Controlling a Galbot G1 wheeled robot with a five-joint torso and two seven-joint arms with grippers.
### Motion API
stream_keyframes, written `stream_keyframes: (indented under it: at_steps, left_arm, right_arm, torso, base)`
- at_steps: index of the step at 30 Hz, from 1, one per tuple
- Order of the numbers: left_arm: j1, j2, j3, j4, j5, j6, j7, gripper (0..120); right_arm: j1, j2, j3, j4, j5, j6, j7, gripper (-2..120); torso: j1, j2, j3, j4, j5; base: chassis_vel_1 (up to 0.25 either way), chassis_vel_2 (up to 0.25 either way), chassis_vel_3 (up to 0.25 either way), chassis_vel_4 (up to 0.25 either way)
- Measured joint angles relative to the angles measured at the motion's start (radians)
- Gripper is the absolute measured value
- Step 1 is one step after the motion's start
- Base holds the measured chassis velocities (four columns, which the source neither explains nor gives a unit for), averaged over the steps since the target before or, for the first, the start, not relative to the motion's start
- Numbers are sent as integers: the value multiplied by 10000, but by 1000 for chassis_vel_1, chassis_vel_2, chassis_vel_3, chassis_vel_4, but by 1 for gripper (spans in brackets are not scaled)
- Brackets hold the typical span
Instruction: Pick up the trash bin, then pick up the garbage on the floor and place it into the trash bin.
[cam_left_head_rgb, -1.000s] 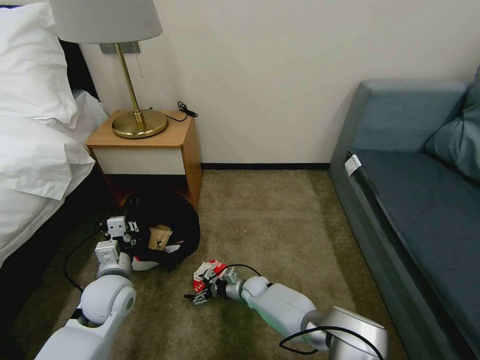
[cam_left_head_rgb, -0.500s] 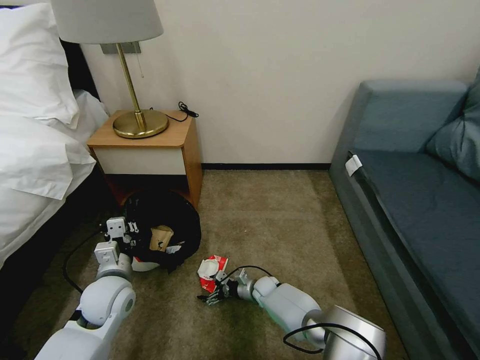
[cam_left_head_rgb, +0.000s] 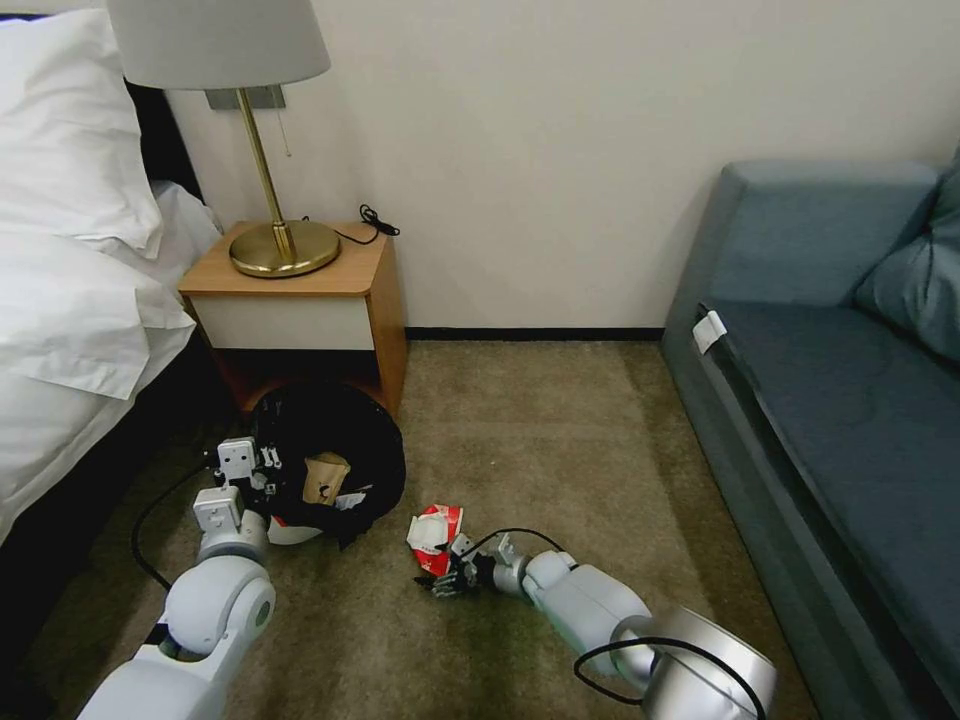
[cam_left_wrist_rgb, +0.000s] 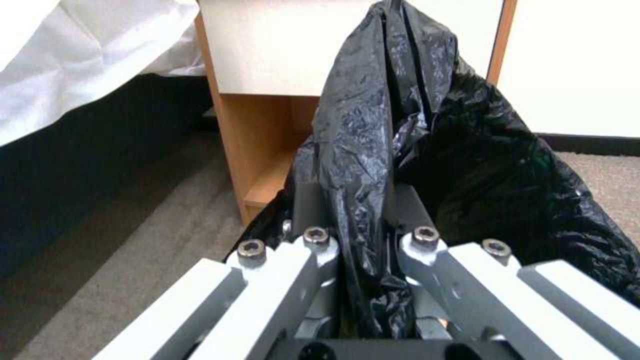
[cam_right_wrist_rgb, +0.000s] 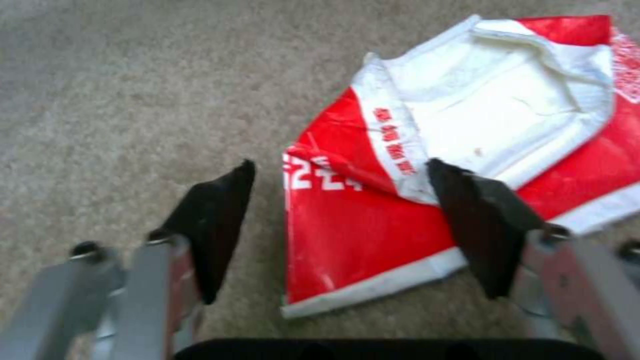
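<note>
Brown carpet (cam_left_head_rgb: 560, 420) covers the floor between a bed (cam_left_head_rgb: 70, 300) and a blue sofa (cam_left_head_rgb: 840, 400), with a wooden nightstand (cam_left_head_rgb: 300, 310) against the wall. Just in front of the nightstand the trash bin (cam_left_head_rgb: 335, 450) is tilted, its black bag (cam_left_wrist_rgb: 413, 150) draped over the rim, and a tan paper bag (cam_left_head_rgb: 322, 477) lies inside. The left gripper (cam_left_head_rgb: 262, 470) has its fingers (cam_left_wrist_rgb: 313, 240) closed on a fold of the black bag at the rim. Low over the carpet, the right gripper (cam_right_wrist_rgb: 340, 220) holds its fingers (cam_right_wrist_rgb: 213, 220) wide apart around the near corner of the red-and-white packet (cam_right_wrist_rgb: 467, 150), which lies flat on the floor near the bin.
</note>
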Motion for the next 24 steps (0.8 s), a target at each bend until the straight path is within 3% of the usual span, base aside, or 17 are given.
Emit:
stream_keyframes:
  at_steps: [9, 20, 24]
  left_arm:
    - [85, -5, 3, 18, 18, -30, 41, 5]
    - [173, -7, 9, -23, 37, -37, 42, 5]
    - [174, 34, 5, -24, 50, -42, 42, 5]
  right_arm:
    - [27, -9, 144, -74, -76, 20, -5, 40]
    - [33, -25, 211, -52, -65, 91, -10, 17]
    - [-63, -59, 123, 410, 93, 57, 15, 8]
  torso:
    - [0, 0, 3, -6, -8]
    - [1, -1, 5, -4, -10]
    - [2, -3, 8, -16, -26]
  base:
    - [0, 0, 0, 0]
    - [0, 0, 0, 0]
    - [0, 0, 0, 0]
